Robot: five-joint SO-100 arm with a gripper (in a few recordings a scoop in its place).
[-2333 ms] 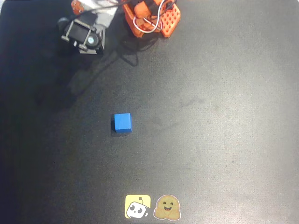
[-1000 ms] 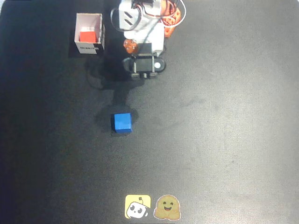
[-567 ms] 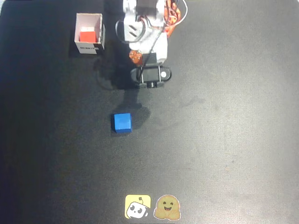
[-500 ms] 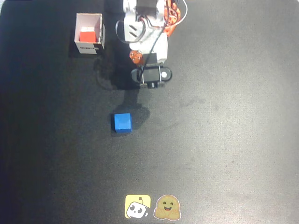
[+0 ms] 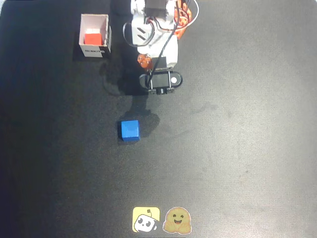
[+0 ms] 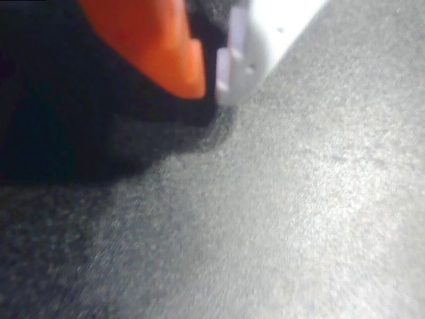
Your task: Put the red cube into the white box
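The small red-orange solid cube [image 5: 91, 37] sits inside the small white open-topped cardboard box [image 5: 83, 30], resting on its floor with the thin walls all round it. So by my reckoning the job itself is done, and what is left is only for the arm to draw back and rest.

Taking the white box as the landmark: in the overhead view the tool [image 5: 159, 82] hangs to the right of the box and a little below it, well apart, over bare black desk [image 5: 237, 148]. The red cube therefore lies up and to the left of the tool. The box's long axis runs up and down the picture, with its dark printed label on the lower wall. The small blue cube [image 5: 130, 130] lies further below the box, past the tool, untouched.

In the wrist view the orange finger [image 6: 153, 46] and the white finger [image 6: 259, 40] stand nearly touching at their tips, with only a dark sliver between them and nothing held: the tool is closed and empty.

Against the frame of about two seconds back, much differs. Then the arm was swung over where the box stands, hiding it. Now it has come round to the right of the box, leaving box and cube in plain sight. In the last half second it has barely stirred, and the blue cube has not shifted.
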